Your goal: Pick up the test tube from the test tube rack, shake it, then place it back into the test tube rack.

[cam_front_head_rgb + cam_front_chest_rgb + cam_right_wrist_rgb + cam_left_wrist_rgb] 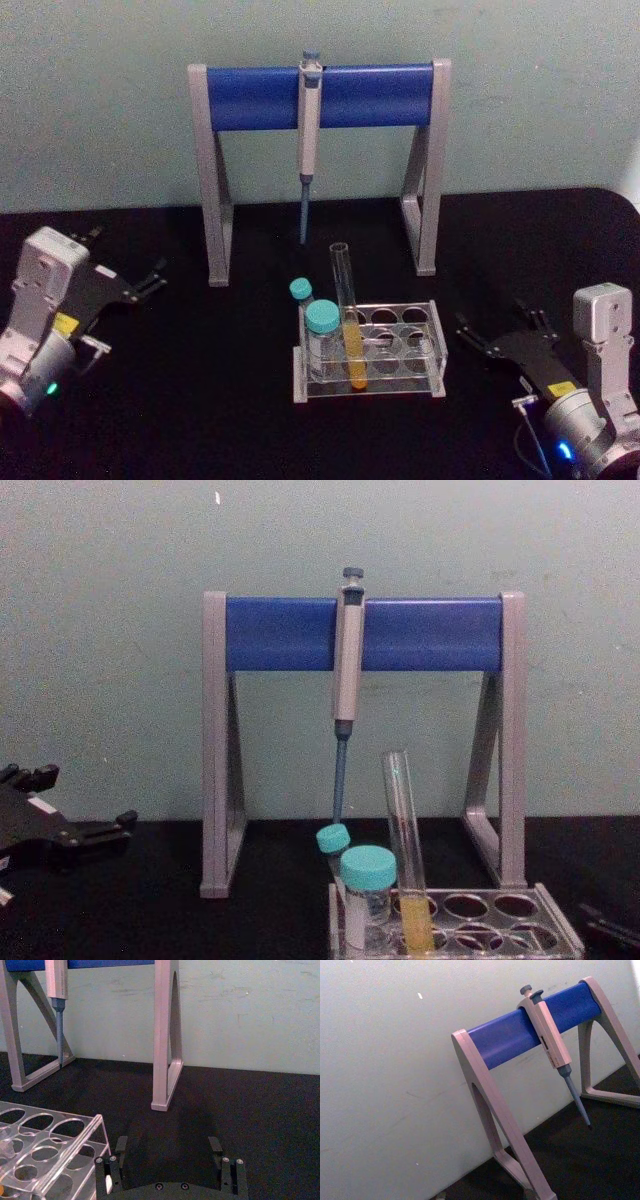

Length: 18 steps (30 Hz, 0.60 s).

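Black metal fingers spread wide and empty on the right gripper [500, 335], resting low near the worktop's right edge, just beside the low clear plastic test tube rack [425, 345] but not touching it. In the right wrist view its two short black fingertips [121, 1144] stand well apart with bare black worktop [250, 1105] between them, the rack's round holes close alongside. Over at the left edge, the left gripper [150, 280] sits parked, its fingers parted too and holding nothing, well apart from the rack.

Centre front of the worktop, the rack carries the tall thin clear glass test tube [346, 320], capless, standing nearly upright in a front-row hole, yellow liquid filling its lower part. Just beside it, at the rack's left end, stand two short teal-capped vials [322, 330], one in front, one behind.

Towards the back edge rises the tall grey-and-blue pipette stand [260, 98], with a grey pipette [308, 130] hooked over its blue bar, tip hanging straight down above the worktop, behind the rack.
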Tool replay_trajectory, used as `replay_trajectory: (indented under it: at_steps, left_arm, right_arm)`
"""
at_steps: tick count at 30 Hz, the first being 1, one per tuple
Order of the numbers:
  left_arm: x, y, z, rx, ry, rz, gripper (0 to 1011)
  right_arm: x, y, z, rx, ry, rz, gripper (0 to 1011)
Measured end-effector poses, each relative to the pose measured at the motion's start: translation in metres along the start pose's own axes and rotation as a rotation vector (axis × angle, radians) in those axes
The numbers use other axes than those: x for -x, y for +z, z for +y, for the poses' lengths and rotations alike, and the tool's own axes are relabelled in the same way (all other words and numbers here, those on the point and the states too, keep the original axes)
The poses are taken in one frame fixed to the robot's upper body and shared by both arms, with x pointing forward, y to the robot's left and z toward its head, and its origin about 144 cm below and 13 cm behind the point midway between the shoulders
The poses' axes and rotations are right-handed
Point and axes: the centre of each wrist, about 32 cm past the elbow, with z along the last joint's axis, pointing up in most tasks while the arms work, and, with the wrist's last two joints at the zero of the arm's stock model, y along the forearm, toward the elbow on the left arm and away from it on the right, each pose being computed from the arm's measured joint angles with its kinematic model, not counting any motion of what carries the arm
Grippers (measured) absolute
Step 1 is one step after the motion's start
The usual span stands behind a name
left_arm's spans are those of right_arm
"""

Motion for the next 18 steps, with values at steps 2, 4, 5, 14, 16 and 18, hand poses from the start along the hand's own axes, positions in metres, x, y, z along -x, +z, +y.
replay_trajectory:
  at_steps: [2,4,5,14,16,18]
  left_arm:
    - [0.0000,0.0000,0.0000,0.000,0.000,0.000,1001]
    - [0.0000,0.0000,0.0000,0.000,0.000,0.000,1001]
    - [0.0000,0.0000,0.0000,0.000,0.000,0.000,1001]
    - [0.0000,0.0000,0.0000,0.000,0.000,0.000,1001]
    - [0.0000,0.0000,0.0000,0.000,0.000,0.000,1001]
    - [0.0000,0.0000,0.0000,0.000,0.000,0.000,1001]
  right_arm:
    - [0.0000,0.0000,0.0000,0.000,0.000,0.000,1000]
    - [0.0000,0.0000,0.0000,0.000,0.000,0.000,1000]
    - [0.0000,0.0000,0.0000,0.000,0.000,0.000,1000]
    - [0.0000,0.0000,0.0000,0.000,0.000,0.000,1000]
    - [0.0000,0.0000,0.0000,0.000,0.000,0.000,1000]
    - [0.0000,0.0000,0.0000,0.000,0.000,0.000,1000]
